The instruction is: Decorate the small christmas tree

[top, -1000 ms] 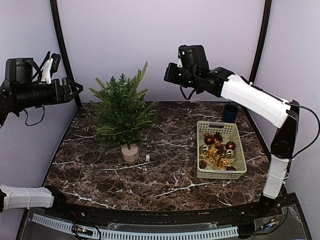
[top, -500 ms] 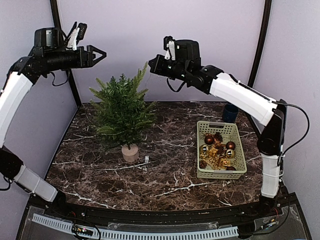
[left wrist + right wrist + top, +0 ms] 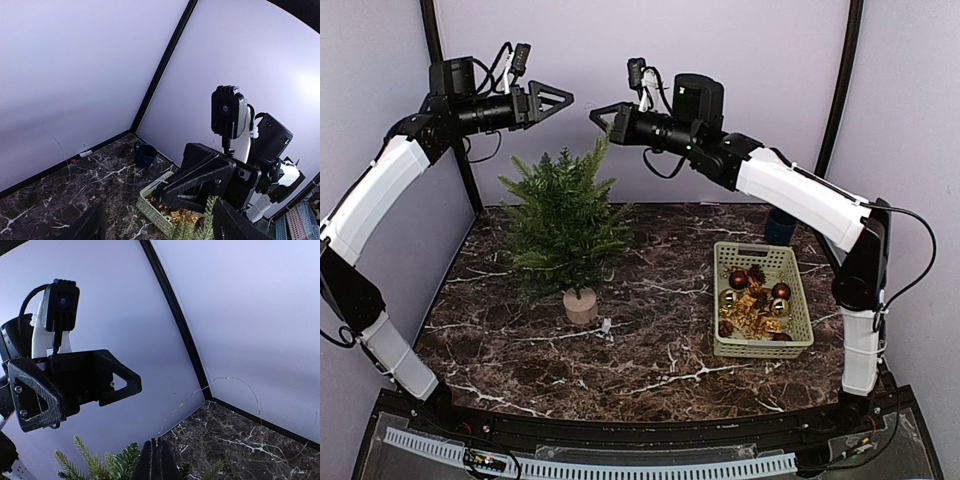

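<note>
The small christmas tree (image 3: pixel 565 225) stands in its beige pot (image 3: pixel 581 305) at the table's left. Both grippers hang high above its top, tips facing each other and a short gap apart. My left gripper (image 3: pixel 560 100) is open and empty; its dark fingers (image 3: pixel 92 225) frame the left wrist view. My right gripper (image 3: pixel 600 115) is shut on a thin wire of tiny lights (image 3: pixel 227 378). The wire rises from the closed fingertips (image 3: pixel 158 442) and arcs off to the right. Green tips of the tree (image 3: pixel 117 462) show just below the jaws.
A pale green basket (image 3: pixel 762 300) holding brown balls, cones and gold ornaments sits at the right. A dark blue cup (image 3: pixel 781 225) stands behind it by the back wall. A small pale piece (image 3: pixel 605 325) lies on the marble beside the pot. Black frame posts stand in the corners.
Both arms have swung up and inward, and their grippers now face each other above the tree top. The left gripper came from the far left. The pale piece by the pot shifted slightly.
</note>
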Controlling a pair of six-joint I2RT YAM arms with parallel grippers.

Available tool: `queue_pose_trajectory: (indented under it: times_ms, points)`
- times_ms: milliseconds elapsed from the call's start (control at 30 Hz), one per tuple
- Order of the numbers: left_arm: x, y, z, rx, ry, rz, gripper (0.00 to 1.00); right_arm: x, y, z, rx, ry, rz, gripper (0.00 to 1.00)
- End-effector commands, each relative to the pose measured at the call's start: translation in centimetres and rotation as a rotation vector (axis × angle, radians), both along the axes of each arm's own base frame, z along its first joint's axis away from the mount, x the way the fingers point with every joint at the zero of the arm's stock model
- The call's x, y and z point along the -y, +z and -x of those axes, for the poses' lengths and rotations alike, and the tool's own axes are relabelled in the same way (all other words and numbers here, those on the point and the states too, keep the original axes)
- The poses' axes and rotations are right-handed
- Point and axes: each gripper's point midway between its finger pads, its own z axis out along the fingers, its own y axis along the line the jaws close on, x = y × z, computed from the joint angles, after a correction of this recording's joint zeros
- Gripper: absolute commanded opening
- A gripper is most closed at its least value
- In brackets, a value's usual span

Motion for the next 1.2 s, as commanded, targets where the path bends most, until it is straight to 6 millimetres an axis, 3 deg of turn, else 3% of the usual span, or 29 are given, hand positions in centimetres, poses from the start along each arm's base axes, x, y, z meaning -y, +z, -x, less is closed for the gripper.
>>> queue_pose_trajectory:
  times_ms: [0, 133, 333, 533, 767, 967, 1167]
  points:
    - [1.5, 1.4, 0.7, -0.07, -0.08, 0.125, 0.75, -0.7, 1.4, 1.5, 0.096, 0.07, -0.03, 0.0]
    - [2.3, 0.9, 0.2, -0.147, -0.09, 0.166, 0.76, -0.9, 1.3, 1.7, 0.109, 0.086, -0.023, 0.0]
    - [3.1, -1.4, -1.2, -0.246, -0.061, 0.159, 0.77, -1.2, 1.0, 2.1, 0.125, 0.113, -0.011, 0.0]
    - [3.6, -1.2, -1.8, -0.254, -0.075, 0.195, 0.74, -1.6, 0.4, 2.6, 0.126, 0.155, 0.004, 0.0]
    - [4.0, -0.3, -2.3, -0.256, -0.093, 0.246, 0.45, -1.8, -0.5, 2.9, 0.117, 0.177, 0.038, 0.0]
    - [4.2, -0.4, -2.8, -0.261, -0.094, 0.257, 0.31, -1.7, -1.0, 2.8, 0.111, 0.17, 0.056, 0.0]
    - [3.7, 0.9, -2.7, -0.201, -0.063, 0.261, 0.13, -1.2, -0.7, 2.6, 0.113, 0.138, 0.056, 0.0]
